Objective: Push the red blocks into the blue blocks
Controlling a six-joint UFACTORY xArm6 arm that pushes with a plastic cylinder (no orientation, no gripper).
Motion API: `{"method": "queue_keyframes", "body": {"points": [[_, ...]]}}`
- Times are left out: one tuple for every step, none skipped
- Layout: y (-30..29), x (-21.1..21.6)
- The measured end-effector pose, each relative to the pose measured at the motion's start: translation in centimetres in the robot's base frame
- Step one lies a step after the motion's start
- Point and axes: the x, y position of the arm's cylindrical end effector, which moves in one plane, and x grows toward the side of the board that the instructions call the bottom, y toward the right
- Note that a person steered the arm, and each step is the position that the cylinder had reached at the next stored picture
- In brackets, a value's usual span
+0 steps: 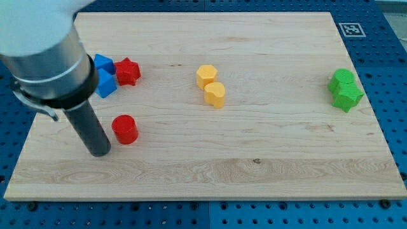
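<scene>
My tip (100, 151) sits near the board's left edge, below mid-height, just to the left of the red cylinder (125, 129) and slightly lower; a thin gap shows, so I judge no contact. No jaws on this rig: the rod holds nothing and can only shove.

Red star (128, 71) is in the upper left, touching or very nearly touching the blue blocks (104, 75). Two blues are stacked close, partly hidden behind the arm's grey housing (48, 57), so their shapes and left sides can't be read. That red looks done. The cylinder stands apart, below the cluster, and is the piece left to move.

Risks from here:
- Tip is left of the cylinder. A straight push from this side sends it toward the right edge, away from the blues. Needs to come round underneath and push toward the top edge.
- Round body: an off-centre push will let it roll off the rod and slip sideways.
- Cylinder's line upward runs toward the star; a hard push could knock the star off the blues and scatter the cluster.
- Blues are near the left edge; an over-push angled left could drive them off the board (191, 172).
- Housing blocks the view of the blues, so contact is hard to confirm.

Yellow pair (211, 85) at centre and green pair (345, 90) by the right edge are well clear.
</scene>
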Motion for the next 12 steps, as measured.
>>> {"method": "queue_keyframes", "body": {"points": [[0.8, -1.9], [2.9, -2.1], [3.3, 0.9], [7.7, 0.2], [8.9, -1.4], [8.9, -1.9], [10.4, -1.3], [11.7, -0.8], [6.8, -0.8], [4.0, -1.8], [4.5, -4.1], [5.5, -2.3]]}}
